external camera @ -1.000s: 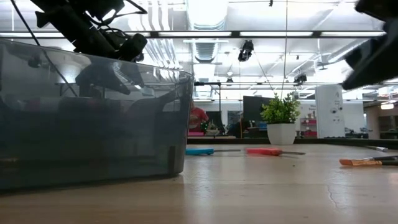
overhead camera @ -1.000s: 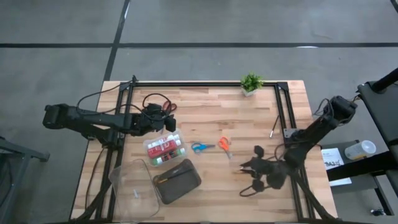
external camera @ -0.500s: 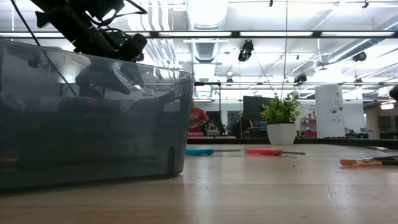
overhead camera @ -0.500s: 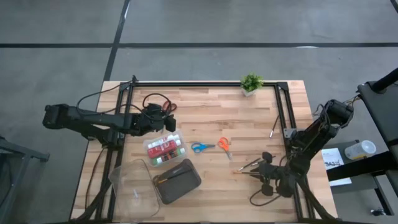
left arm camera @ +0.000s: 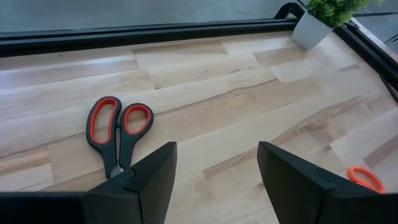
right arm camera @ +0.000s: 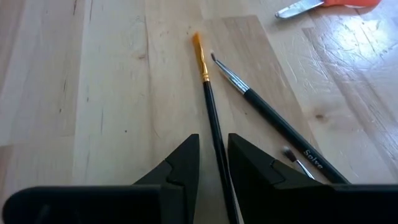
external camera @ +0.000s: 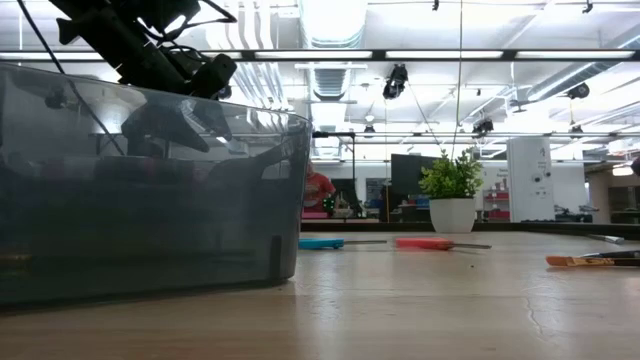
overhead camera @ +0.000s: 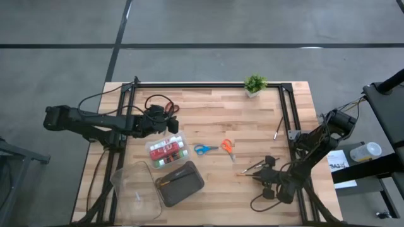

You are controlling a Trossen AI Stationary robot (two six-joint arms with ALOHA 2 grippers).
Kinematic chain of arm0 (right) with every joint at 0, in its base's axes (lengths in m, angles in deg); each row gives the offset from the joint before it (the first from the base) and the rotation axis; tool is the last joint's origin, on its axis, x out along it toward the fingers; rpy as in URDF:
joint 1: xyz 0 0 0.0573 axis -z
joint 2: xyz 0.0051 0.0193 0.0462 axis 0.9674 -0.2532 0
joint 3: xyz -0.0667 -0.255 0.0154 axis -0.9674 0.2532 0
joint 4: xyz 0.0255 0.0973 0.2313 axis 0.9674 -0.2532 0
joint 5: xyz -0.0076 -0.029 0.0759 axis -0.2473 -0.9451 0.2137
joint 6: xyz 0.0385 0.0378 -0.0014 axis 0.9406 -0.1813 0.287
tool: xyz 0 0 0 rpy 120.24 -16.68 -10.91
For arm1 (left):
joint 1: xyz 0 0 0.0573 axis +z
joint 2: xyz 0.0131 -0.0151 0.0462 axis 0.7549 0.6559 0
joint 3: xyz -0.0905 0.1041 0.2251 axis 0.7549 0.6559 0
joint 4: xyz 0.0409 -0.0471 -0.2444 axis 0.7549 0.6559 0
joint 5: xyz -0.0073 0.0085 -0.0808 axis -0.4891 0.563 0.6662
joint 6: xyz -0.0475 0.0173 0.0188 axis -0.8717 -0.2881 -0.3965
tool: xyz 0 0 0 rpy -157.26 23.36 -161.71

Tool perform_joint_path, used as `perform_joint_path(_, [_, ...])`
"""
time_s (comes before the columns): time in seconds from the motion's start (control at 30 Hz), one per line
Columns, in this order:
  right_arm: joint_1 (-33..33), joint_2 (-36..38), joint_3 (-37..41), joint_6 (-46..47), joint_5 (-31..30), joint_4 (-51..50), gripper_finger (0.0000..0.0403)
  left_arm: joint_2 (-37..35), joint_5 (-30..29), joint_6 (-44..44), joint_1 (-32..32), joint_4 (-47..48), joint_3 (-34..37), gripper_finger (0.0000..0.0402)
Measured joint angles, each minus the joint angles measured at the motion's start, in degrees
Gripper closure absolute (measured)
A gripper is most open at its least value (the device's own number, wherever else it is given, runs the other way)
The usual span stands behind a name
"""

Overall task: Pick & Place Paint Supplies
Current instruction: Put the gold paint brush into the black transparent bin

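Note:
Three thin brushes lie flat on the table near its right front [overhead camera: 251,168]. My right gripper [overhead camera: 261,174] is low over them, fingers a narrow gap apart [right arm camera: 213,160] astride the black handle of the orange-tipped brush [right arm camera: 209,99]. Blue scissors [overhead camera: 202,149] and orange scissors [overhead camera: 227,146] lie mid-table. Red-handled scissors [left arm camera: 118,127] lie just ahead of my left gripper [left arm camera: 214,177], which hangs open and empty at the left [overhead camera: 170,124]. The paint tubes sit in a small clear box [overhead camera: 167,151]. My right gripper comes slanting down along the orange-tipped brush, whose handle [right arm camera: 217,146] runs into the gap between the two fingers. The brush lies flat on the table. Whether the fingers touch it, I cannot tell.
A larger clear plastic box [overhead camera: 135,189] and a dark grey case [overhead camera: 180,183] stand near the front left. A small potted plant [overhead camera: 254,84] sits at the far edge. A black frame rail [overhead camera: 284,113] runs along the table's right side.
My right arm has sunk, out of the low view, and swung its gripper down and a little toward the near edge, onto the brushes. Its finger gap is unchanged. The brushes lie where they were.

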Motion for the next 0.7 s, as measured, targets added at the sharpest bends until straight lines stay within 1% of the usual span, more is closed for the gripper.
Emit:
perform_joint_path(0.3, [0.00, -0.80, 0.00, 3.55, 0.09, 0.07, 0.0323, 0.00, -0.02, 0.01, 0.02, -0.02, 0.00, 0.0169])
perform_joint_path(0.37, [0.00, -0.82, 0.00, 3.21, 0.21, 0.04, 0.0336, 0.00, 0.00, 0.01, 0.01, 0.00, 0.00, 0.0169])
perform_joint_path(0.53, [0.03, -0.89, 0.00, 2.62, 0.31, -0.27, 0.0386, 0.00, 0.00, -0.01, 0.00, 0.00, 0.00, 0.0169])
perform_joint_path(0.7, [0.03, -0.89, 0.00, 2.27, 0.46, -0.37, 0.0388, 0.00, 0.00, 0.00, 0.02, 0.00, 0.00, 0.0169])
